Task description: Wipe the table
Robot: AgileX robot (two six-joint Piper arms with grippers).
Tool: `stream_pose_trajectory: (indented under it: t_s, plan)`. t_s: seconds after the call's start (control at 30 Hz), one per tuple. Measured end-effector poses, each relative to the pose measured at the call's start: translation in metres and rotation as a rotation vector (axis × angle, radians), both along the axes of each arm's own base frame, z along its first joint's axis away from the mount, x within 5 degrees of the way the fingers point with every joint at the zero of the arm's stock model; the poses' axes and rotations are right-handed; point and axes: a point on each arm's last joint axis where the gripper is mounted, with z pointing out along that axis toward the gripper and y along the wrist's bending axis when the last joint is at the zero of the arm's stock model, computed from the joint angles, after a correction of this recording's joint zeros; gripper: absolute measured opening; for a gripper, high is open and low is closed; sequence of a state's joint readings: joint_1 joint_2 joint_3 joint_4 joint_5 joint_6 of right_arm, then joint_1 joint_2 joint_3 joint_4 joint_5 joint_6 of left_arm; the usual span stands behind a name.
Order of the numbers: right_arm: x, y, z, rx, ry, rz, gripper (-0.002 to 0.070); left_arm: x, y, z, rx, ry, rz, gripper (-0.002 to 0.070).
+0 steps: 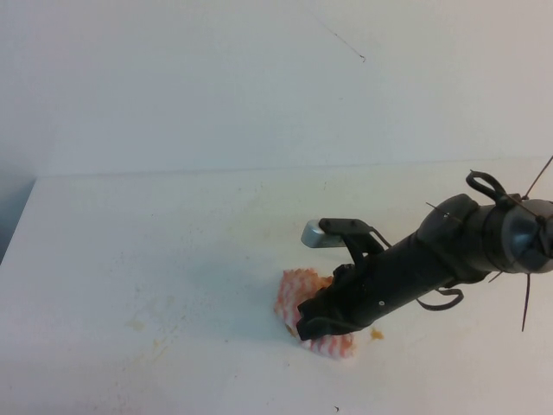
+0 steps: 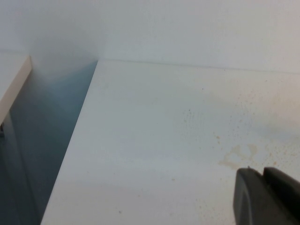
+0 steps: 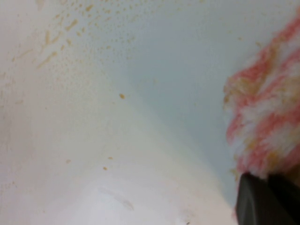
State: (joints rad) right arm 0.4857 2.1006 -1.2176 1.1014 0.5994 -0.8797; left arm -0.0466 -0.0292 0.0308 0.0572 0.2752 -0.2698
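My right gripper (image 1: 307,326) is down on the cloth (image 1: 300,290), fingers together and clamped on a bunch of it. My own arm hides the pinch point from above, and the wrist camera cuts the fingertips off at the frame edge. One cloth, pink-and-white striped, sits crumpled on the table (image 1: 173,251) with yellowish smudges in its pile. One orange crumb (image 1: 378,333) sits just beside the cloth on my right. A faint orange smear (image 1: 135,325) lies well off to the cloth's left, and there are fine speckles too many and too small to count. My left gripper (image 2: 266,197) is out of the high view, well away from the cloth. Only two dark tips show, closed side by side above a stained patch of tabletop.
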Motion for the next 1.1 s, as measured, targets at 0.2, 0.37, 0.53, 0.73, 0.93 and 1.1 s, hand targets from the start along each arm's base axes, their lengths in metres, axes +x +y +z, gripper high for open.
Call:
stream_pose_trajectory:
  t_s: [0.2, 0.37, 0.53, 0.73, 0.93, 1.1]
  plan:
    - [0.002, -0.001, 0.011, -0.003, -0.053, -0.019, 0.0006, 0.0, 0.0, 0.0, 0.0, 0.0, 0.0, 0.0]
    - [0.003, -0.002, 0.041, 0.024, -0.136, -0.033, 0.0006, 0.0, 0.0, 0.0, 0.0, 0.0, 0.0, 0.0]
    - [-0.001, -0.002, 0.06, 0.064, -0.167, -0.013, 0.0006, 0.0, 0.0, 0.0, 0.0, 0.0, 0.0, 0.0]
    - [-0.008, 0.008, 0.064, 0.088, -0.177, 0.031, 0.0006, 0.0, 0.0, 0.0, 0.0, 0.0, 0.0, 0.0]
    - [-0.012, 0.02, 0.058, 0.084, -0.197, 0.029, 0.0006, 0.0, 0.0, 0.0, 0.0, 0.0, 0.0, 0.0]
    - [-0.009, 0.022, 0.029, 0.051, -0.14, 0.031, 0.0006, 0.0, 0.0, 0.0, 0.0, 0.0, 0.0, 0.0]
